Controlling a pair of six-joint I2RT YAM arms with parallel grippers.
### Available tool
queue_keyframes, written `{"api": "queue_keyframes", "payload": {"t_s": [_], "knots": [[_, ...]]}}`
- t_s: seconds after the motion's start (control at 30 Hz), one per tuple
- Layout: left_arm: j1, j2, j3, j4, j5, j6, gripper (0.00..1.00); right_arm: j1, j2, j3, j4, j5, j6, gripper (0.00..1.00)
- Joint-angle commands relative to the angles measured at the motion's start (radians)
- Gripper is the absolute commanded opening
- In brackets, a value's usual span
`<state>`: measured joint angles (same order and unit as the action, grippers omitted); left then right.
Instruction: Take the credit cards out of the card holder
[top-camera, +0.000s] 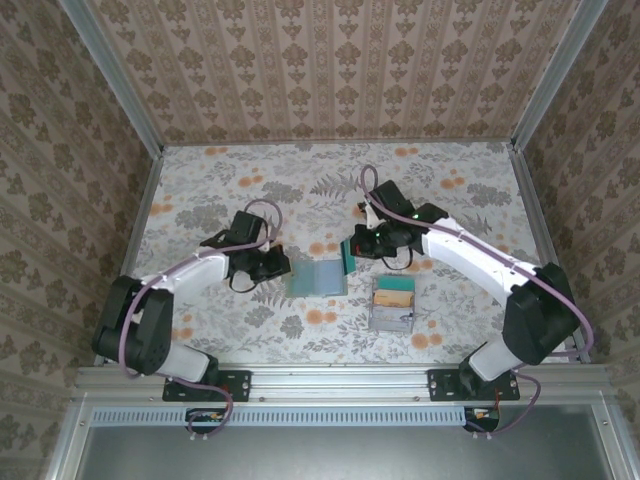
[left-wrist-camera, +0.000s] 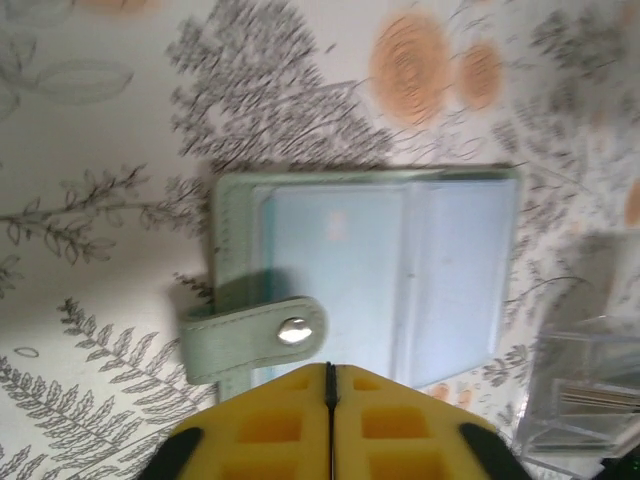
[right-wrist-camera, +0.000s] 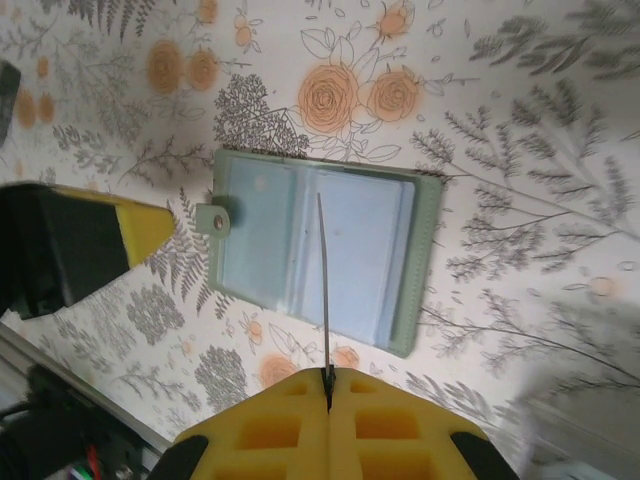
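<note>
The small flat grey-green bifold card holder (top-camera: 317, 279) lies opened flat near the middle of the floral-patterned desk (top-camera: 210, 185), a little toward the near edge, blue-grey inner panels facing up. Its long axis runs parallel to the near edge. Its grey-green strap with the metal snap (left-wrist-camera: 255, 338) sticks out from the end that points to the desk's left edge, and the fold line runs from near edge to far edge.

The holder sits between the two arms. The left jaws are just beside the strap end, their yellow pads pressed together on nothing and aimed along the holder's long axis. The right jaws hang over the opposite end and are clamped on a thin teal card (top-camera: 348, 260), which the right wrist view shows edge-on as a dark line (right-wrist-camera: 323, 290) crossing the open panels. Whether the card's lower edge has cleared its pocket I cannot tell.

The right arm is the one that matters next, I judge. The grey box-like tray with tan and teal contents (top-camera: 392, 305) lies just beyond the holder's right end, toward the near-right corner, so the card needs only a short carry that way.
</note>
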<state>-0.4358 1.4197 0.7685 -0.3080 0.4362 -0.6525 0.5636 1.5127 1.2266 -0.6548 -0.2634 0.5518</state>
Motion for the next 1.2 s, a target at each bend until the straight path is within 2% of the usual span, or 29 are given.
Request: {"api": "queue_keyframes", "payload": {"t_s": [0.0,0.07,0.17,0.23,0.37,0.67,0.9,1.17], "knots": [[0.011,-0.078,0.031,-0.015,-0.008,0.02,0.3,0.008,-0.047,0.073,-0.24,0.082,-0.222,0.0],[0.012,-0.115,0.026,-0.009,-0.013,0.021,0.52,0.02,-0.067,0.099,-0.3,0.111,-0.338,0.0],[0.014,-0.17,0.017,-0.002,-0.025,0.024,0.75,0.051,-0.109,0.097,-0.359,0.162,-0.551,0.0],[0.014,-0.202,0.008,0.003,-0.036,0.028,0.85,0.071,-0.131,0.078,-0.385,0.199,-0.684,0.0],[0.018,-0.252,-0.015,0.001,-0.062,0.03,0.94,0.101,-0.166,0.046,-0.431,0.279,-0.896,0.0],[0.022,-0.307,-0.066,-0.005,-0.083,0.016,0.95,0.126,-0.1,-0.01,-0.421,0.409,-1.103,0.0],[0.022,-0.336,-0.09,-0.018,-0.101,0.004,0.95,0.137,-0.086,-0.048,-0.39,0.358,-1.147,0.0],[0.025,-0.355,-0.104,-0.026,-0.106,0.001,0.95,0.143,-0.088,-0.132,-0.336,0.383,-1.168,0.0]]}}
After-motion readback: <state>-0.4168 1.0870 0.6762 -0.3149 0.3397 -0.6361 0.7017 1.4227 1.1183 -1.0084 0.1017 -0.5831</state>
